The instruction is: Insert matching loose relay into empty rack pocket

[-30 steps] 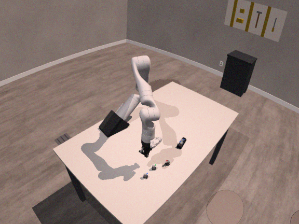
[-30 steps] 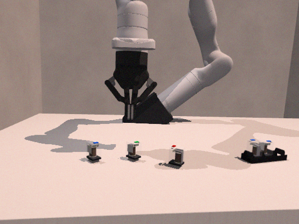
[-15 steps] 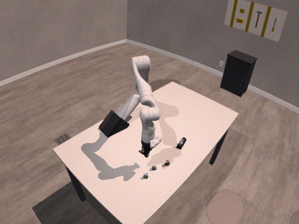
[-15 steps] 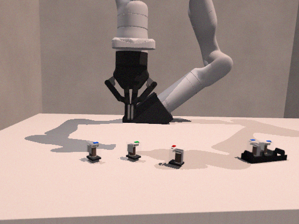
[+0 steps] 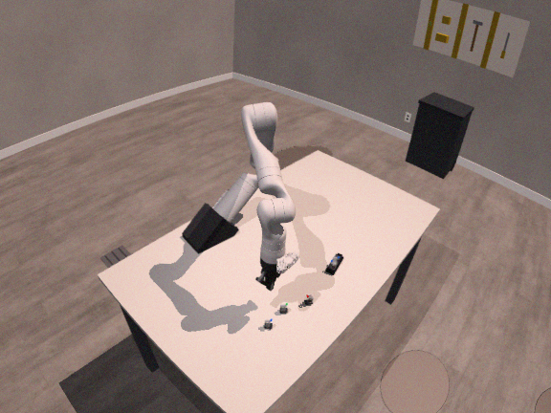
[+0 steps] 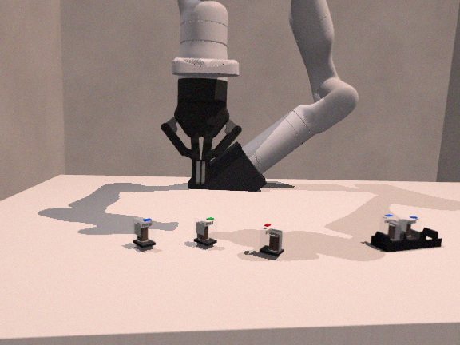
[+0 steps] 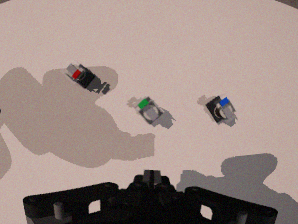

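Observation:
The black rack [image 6: 406, 238] sits at the right of the table and holds two relays with blue buttons; it also shows in the top view [image 5: 334, 264]. Three loose relays stand in a row: blue button [image 6: 144, 232] [image 5: 268, 324] [image 7: 221, 108], green button [image 6: 205, 231] [image 5: 284, 308] [image 7: 149, 110], red button [image 6: 272, 239] [image 5: 306, 300] [image 7: 88, 78]. My gripper [image 6: 200, 176] [image 5: 268, 283] is shut and empty, hanging well above the table behind the row, roughly over the green one.
The arm's black base [image 5: 209, 228] sits at the table's far left edge. A black cabinet [image 5: 438, 134] stands by the wall, away from the table.

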{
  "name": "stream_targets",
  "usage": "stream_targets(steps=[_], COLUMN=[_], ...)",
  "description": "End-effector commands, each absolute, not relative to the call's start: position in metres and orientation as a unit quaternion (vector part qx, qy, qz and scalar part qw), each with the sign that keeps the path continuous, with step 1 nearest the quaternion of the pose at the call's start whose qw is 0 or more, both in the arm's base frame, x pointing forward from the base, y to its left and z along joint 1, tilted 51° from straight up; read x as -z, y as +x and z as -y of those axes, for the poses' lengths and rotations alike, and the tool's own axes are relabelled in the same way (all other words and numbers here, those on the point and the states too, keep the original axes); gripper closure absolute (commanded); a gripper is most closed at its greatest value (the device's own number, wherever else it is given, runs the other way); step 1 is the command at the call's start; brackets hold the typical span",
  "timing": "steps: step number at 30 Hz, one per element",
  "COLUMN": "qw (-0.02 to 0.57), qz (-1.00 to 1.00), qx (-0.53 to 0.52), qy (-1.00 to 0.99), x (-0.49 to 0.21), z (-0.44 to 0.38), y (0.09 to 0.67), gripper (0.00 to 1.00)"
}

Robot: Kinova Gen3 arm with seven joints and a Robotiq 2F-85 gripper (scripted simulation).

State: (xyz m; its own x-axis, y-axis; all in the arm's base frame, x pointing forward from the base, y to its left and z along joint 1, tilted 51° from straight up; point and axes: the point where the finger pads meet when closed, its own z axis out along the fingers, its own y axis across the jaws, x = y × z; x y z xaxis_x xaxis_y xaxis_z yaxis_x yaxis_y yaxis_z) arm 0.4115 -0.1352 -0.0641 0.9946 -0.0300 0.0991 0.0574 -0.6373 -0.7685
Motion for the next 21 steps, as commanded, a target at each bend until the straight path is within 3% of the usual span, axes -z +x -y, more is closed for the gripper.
stream_targets(steps=[1, 10, 21], qw=[0.425, 0.425, 0.425], qz=[0.007, 0.007, 0.007], qx=[0.052, 0.052, 0.052], qy=[-0.904, -0.904, -0.904], x=[0.063, -0.007, -0.009], z=[0.136, 0.082, 0.080], y=[0.412, 0.446, 0.447], gripper=[1.00, 1.00, 1.00])
